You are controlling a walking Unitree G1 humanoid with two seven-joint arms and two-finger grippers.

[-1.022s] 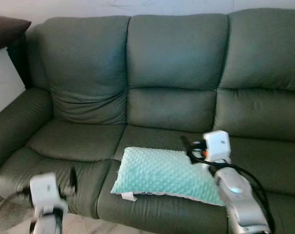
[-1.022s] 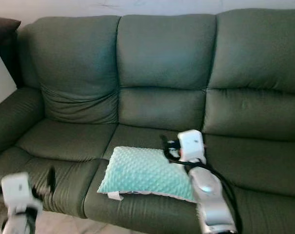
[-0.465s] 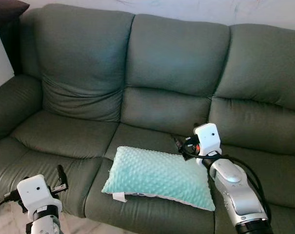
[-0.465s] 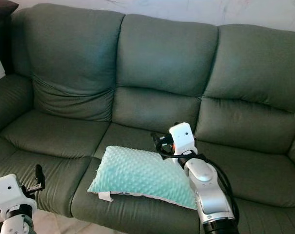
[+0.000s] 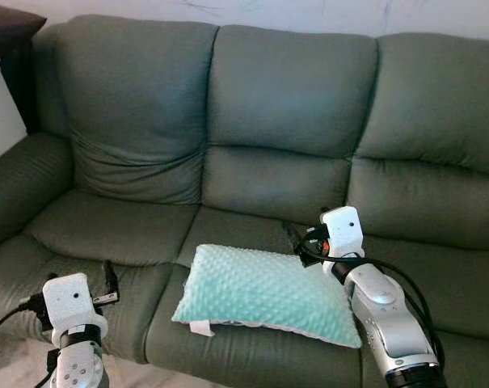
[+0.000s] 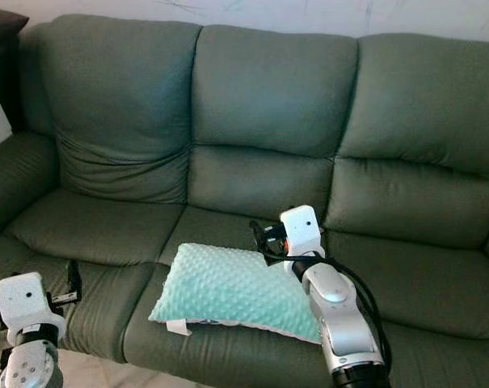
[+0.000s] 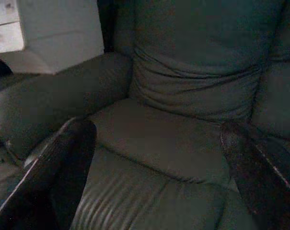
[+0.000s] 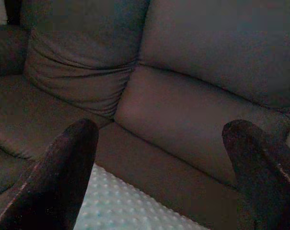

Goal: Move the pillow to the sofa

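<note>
A mint-green dotted pillow (image 5: 264,291) lies flat on the middle seat of the grey-green sofa (image 5: 292,97), near the seat's front edge. My right gripper (image 5: 296,238) hovers just above the pillow's far right corner, open, with nothing between its fingers (image 8: 68,167). The wrist view looks past them at the sofa back, with a strip of the pillow (image 8: 130,211) below. My left gripper (image 5: 110,280) is low in front of the left seat cushion, open and holding nothing, its fingers (image 7: 63,167) wide apart.
The sofa's left armrest (image 5: 22,186) bulges out beside my left arm. A dark cushion (image 5: 10,28) and white furniture (image 5: 2,113) stand beyond it. Pale floor (image 5: 18,372) shows under the sofa's front edge. The left seat (image 5: 115,226) and right seat (image 5: 438,267) are bare.
The head view has shifted and sharpened. The pillow stays in place on the middle seat. My left gripper has risen a little toward the left seat; the right gripper remains over the pillow's corner.
</note>
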